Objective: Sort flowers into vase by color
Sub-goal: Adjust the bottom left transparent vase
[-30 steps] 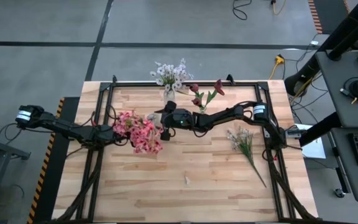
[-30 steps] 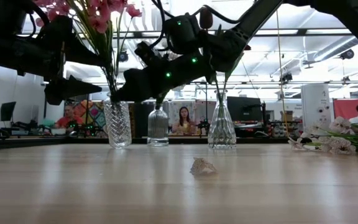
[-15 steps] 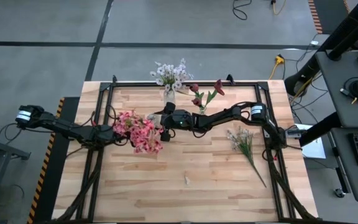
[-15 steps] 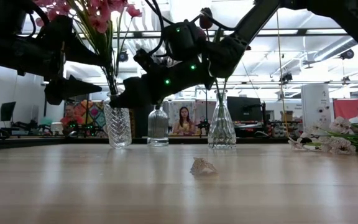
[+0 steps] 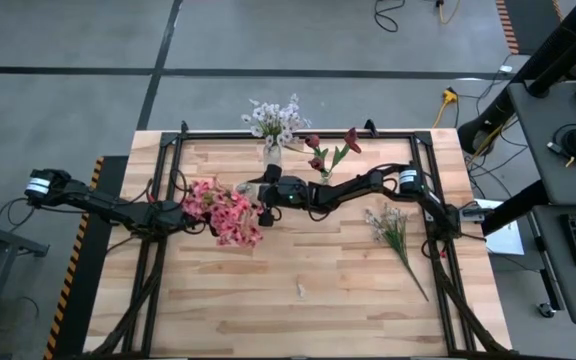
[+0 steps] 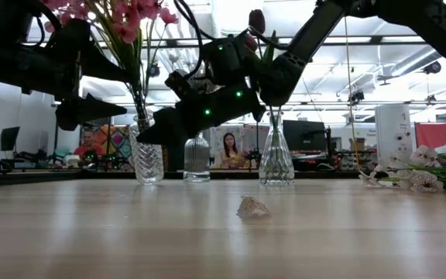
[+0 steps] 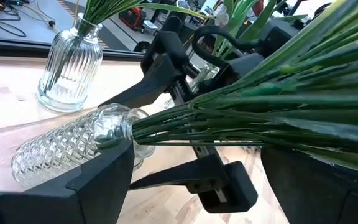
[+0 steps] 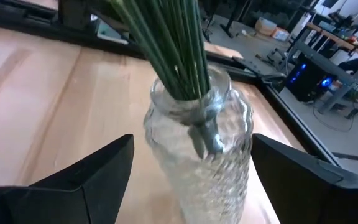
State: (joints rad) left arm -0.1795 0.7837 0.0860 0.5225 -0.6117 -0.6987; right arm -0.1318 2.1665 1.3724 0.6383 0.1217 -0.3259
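Pink flowers [image 5: 223,212] stand in a cut-glass vase [image 6: 147,159] left of the table's middle, their green stalks [image 8: 179,43] in its mouth. My right gripper [image 5: 258,205] reaches in from the right. It is open, with a finger on each side of that vase [image 8: 204,155] and a gap to the glass. My left gripper [image 5: 180,215] is open just left of the stalks [image 7: 260,106], holding nothing. White flowers [image 5: 273,122] fill a ribbed vase [image 6: 197,159] at the far edge. Dark red blooms [image 5: 330,150] stand in a third vase [image 6: 276,159].
A loose white-lilac stem [image 5: 396,235] lies flat on the table's right half, seen in the low view [image 6: 420,174] too. A small scrap [image 5: 301,290] lies toward the near edge. The black frame rail [image 5: 298,137] runs along the far edge. The wood near the front is bare.
My right gripper has sunk a little and edged toward the table's left, from the height of the pink flowers' stalks to the upper body of the cut-glass vase. It has stayed open. The vase and the flowers have kept still.
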